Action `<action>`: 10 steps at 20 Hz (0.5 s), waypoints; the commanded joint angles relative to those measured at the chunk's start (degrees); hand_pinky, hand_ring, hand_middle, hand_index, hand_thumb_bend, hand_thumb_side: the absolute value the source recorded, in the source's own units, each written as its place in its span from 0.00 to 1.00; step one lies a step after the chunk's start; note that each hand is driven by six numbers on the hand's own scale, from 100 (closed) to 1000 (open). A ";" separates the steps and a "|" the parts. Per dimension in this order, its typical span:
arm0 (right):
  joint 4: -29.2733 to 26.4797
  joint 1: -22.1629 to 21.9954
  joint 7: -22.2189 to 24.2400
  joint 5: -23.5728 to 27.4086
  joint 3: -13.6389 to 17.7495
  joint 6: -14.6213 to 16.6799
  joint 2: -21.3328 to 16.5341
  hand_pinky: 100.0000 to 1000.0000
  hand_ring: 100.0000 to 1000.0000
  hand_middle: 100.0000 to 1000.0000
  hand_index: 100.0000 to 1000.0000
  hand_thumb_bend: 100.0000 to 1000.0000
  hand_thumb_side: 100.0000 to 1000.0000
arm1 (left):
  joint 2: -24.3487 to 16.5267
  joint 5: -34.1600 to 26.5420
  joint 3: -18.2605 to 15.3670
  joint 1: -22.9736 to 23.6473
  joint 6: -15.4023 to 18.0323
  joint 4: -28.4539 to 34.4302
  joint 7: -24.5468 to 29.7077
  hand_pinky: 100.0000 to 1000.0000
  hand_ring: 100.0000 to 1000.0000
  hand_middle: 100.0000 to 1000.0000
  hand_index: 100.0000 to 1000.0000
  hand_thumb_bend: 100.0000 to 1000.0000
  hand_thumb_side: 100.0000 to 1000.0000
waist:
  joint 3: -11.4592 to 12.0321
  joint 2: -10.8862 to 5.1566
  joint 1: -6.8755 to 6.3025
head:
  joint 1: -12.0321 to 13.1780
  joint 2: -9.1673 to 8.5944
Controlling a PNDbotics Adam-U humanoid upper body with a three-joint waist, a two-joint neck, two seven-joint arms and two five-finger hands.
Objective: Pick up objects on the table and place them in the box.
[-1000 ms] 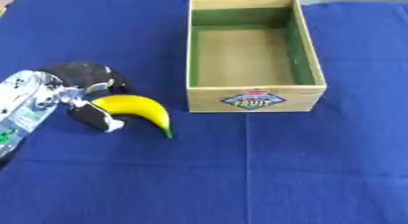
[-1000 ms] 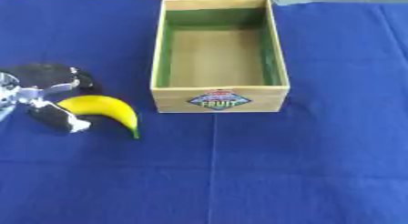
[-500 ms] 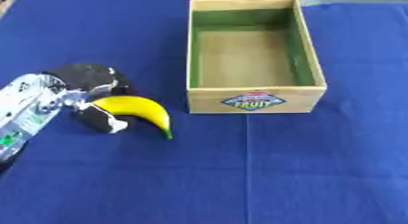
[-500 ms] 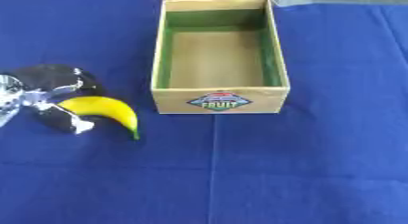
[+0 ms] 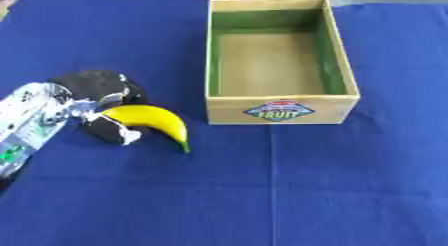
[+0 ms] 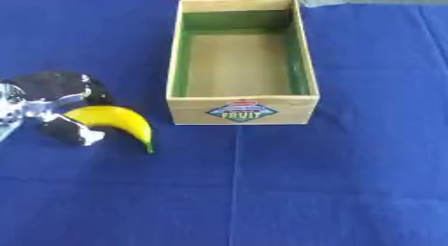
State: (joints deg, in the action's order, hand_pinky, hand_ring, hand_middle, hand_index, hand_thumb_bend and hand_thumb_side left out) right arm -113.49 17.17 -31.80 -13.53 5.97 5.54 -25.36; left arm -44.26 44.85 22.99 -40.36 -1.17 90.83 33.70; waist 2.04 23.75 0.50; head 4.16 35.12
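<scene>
Nothing has moved: my left hand [image 5: 101,107] still curls around the banana [image 5: 156,121] on the bench [image 5: 350,180]. Beside it, the box [image 5: 280,109] sits empty.

Flat table covered in a deep blue cloth [image 5: 350,190] filling nearly the whole view, faint straight crease lines crossing the fabric, even soft light, a thin blurred strip of room along the far edge

Left hand [image 5: 92,102] stays open around the banana [image 5: 150,120], which stays in place.
</scene>
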 commanded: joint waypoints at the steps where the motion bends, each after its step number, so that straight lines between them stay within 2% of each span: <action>1: -1.11 0.33 -0.03 0.37 0.34 0.01 -0.63 0.77 0.71 0.72 0.91 0.00 1.00 | -0.94 -0.44 -0.20 -0.48 -0.19 0.63 -0.39 0.45 0.59 0.57 0.74 0.17 0.48 | 0.06 -1.07 0.04 | 0.25 -0.70; 5: -1.11 0.29 -0.15 0.40 0.39 0.02 -0.59 0.77 0.71 0.72 0.91 0.00 1.00 | -0.90 0.10 -0.14 -0.44 -0.14 0.66 -0.97 0.42 0.57 0.54 0.72 0.18 0.45 | -0.01 -1.06 0.09 | 0.26 -0.74; 10: -1.11 0.24 -0.23 0.46 0.41 0.05 -0.56 0.77 0.71 0.72 0.91 0.00 1.00 | -0.85 1.53 -0.14 -0.51 0.00 0.70 -2.32 0.37 0.53 0.50 0.69 0.12 0.45 | 0.01 -1.05 0.12 | 0.28 -0.75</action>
State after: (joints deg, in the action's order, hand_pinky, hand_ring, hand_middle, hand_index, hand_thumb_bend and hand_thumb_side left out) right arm -113.49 17.15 -31.85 -13.49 5.98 5.55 -24.97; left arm -44.25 45.85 23.03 -40.32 -1.19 90.84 31.91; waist 2.03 23.76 0.66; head 4.27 35.10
